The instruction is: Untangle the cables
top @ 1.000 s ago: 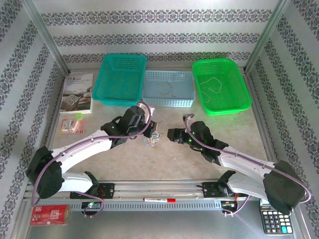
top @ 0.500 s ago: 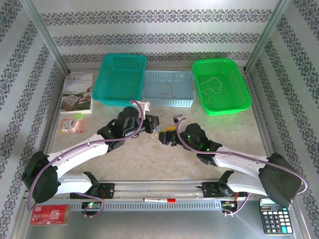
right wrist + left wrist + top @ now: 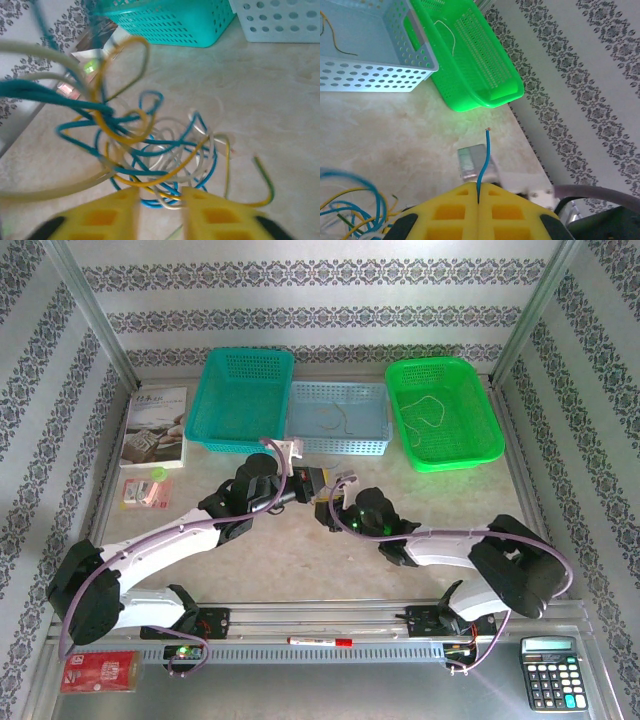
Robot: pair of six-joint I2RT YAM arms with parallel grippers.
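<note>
This is a robotics lab test cell. A beige marbled tabletop (image 3: pixel 300 565) is boxed in by bare aluminium posts (image 3: pixel 92 318) and panels of floral-striped wallpaper (image 3: pixel 300 282). Two white robot arms (image 3: pixel 170 538) are bolted to a metal rail (image 3: pixel 320 613) at 6 o'clock. Staged props include a teal perforated plastic basket (image 3: pixel 245 400) at 11 o'clock and a black calculator (image 3: pixel 548 672) at 5 o'clock.
</note>
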